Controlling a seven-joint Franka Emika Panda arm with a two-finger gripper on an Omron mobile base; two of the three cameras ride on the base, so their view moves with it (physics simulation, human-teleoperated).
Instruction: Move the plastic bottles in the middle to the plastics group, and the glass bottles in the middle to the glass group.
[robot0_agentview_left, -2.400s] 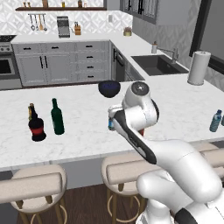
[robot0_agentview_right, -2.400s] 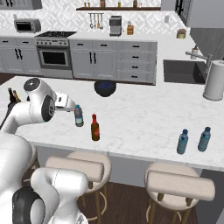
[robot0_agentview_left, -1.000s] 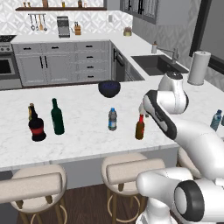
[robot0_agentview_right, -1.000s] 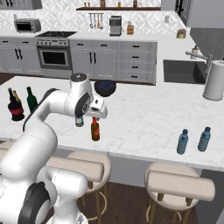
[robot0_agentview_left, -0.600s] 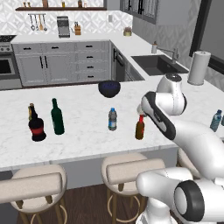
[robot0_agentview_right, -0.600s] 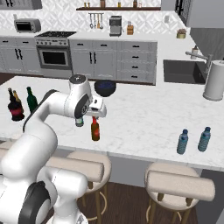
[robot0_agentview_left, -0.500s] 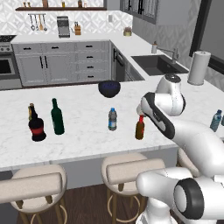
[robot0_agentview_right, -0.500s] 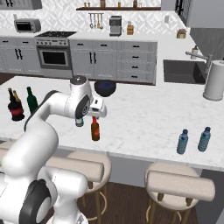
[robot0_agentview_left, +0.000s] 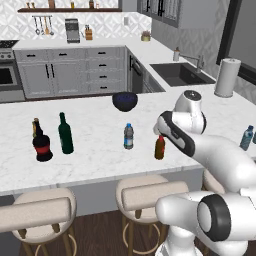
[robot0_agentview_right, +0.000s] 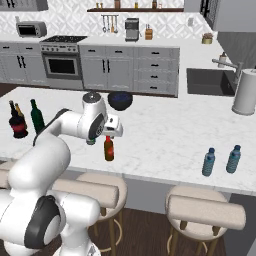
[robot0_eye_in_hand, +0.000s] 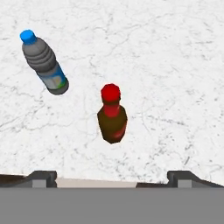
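The amber-brown bottle (robot0_eye_in_hand: 112, 118) with a red top stands upright near the counter's front edge (robot0_agentview_left: 160, 148) (robot0_agentview_right: 108, 148). My gripper (robot0_eye_in_hand: 112, 178) hangs directly above it (robot0_agentview_left: 161, 132) (robot0_agentview_right: 111, 134), open and holding nothing, its fingertips (robot0_eye_in_hand: 42, 177) wide apart. The small clear water bottle (robot0_agentview_left: 128, 136) with a blue label band stands to the left of the amber one (robot0_eye_in_hand: 45, 63). The dark green bottle (robot0_agentview_left: 65, 134) (robot0_agentview_right: 36, 116) stands at the left beside the squat black red-labelled bottle (robot0_agentview_left: 42, 147) (robot0_agentview_right: 19, 125) and the slim brown bottle (robot0_agentview_left: 36, 125). Two light blue plastic bottles (robot0_agentview_right: 209, 162) (robot0_agentview_right: 233, 159) stand at the right.
A dark bowl (robot0_agentview_left: 124, 101) (robot0_agentview_right: 120, 100) sits at the back of the counter behind the middle bottles. A paper towel roll (robot0_agentview_left: 224, 77) (robot0_agentview_right: 245, 91) stands at the far right by the sink (robot0_agentview_left: 180, 74). Stools (robot0_agentview_right: 200, 212) line the counter's front.
The arm has swung right from the water bottle to above the amber bottle. Over the last second it has moved down a little, and the gripper stays open.
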